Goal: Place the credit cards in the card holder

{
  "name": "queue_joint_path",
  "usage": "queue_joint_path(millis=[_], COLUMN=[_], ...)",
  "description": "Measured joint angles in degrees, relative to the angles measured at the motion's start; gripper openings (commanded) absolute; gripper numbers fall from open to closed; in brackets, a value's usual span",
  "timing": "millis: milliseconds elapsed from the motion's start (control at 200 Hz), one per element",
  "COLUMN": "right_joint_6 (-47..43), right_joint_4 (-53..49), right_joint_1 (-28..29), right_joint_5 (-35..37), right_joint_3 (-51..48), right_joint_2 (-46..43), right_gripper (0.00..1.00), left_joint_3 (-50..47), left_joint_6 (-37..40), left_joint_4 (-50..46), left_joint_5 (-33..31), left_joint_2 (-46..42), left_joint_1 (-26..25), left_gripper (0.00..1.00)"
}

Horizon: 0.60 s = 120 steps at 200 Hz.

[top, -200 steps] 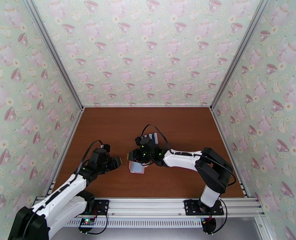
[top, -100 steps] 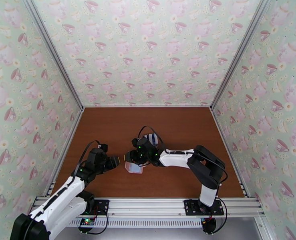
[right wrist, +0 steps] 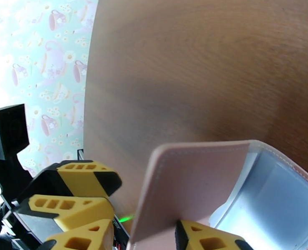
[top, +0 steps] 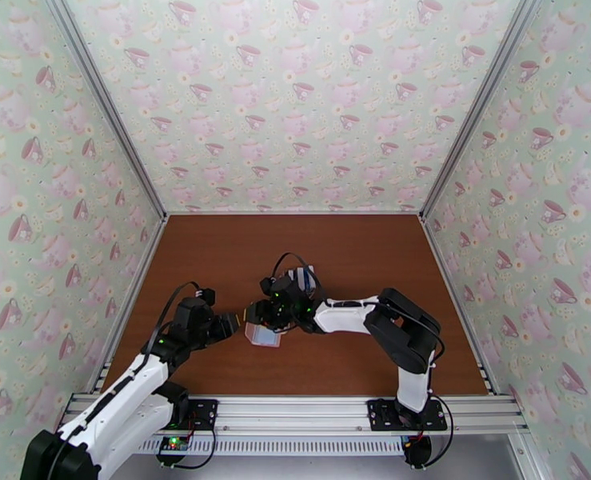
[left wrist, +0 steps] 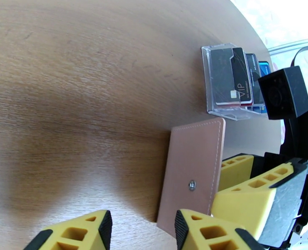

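The card holder (top: pixel 263 336) is a pink wallet lying open on the brown table (top: pixel 351 242), one flap raised and pale blue pockets (right wrist: pixel 274 196) showing inside. In the left wrist view the flap (left wrist: pixel 195 171) stands up with its snap button facing me. My right gripper (top: pixel 253 315) is open at the flap (right wrist: pixel 187 184), whose pink face rises between its yellow fingers (left wrist: pixel 254 196). My left gripper (top: pixel 233 322) is open and empty just left of the wallet, fingertips (left wrist: pixel 99 223) low on the table. The credit cards (left wrist: pixel 239 80) stand in a clear rack (top: pixel 301 275) behind the wallet.
The clear slotted rack (left wrist: pixel 220 101) stands close behind the wallet, beside the right wrist. Patterned walls close in the table on three sides, and a metal rail (top: pixel 295 410) runs along the near edge. Open wood lies to the left and far side.
The right gripper has slid left with the wallet and its jaws have widened. The left gripper has barely moved, and both grippers now nearly meet at the wallet.
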Motion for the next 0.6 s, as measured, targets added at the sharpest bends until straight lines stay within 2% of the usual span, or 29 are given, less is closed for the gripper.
queue_joint_path(millis=[601], right_joint_6=[2.12], right_joint_4=[2.45], right_joint_1=[0.00], right_joint_5=[-1.73], right_joint_3=[3.48], right_joint_2=[2.84], right_gripper=[0.48], left_joint_3=[-1.14], left_joint_6=[-0.66], left_joint_4=[0.22], left_joint_5=[2.29], left_joint_2=[-4.09], left_joint_1=[0.22], left_gripper=[0.51])
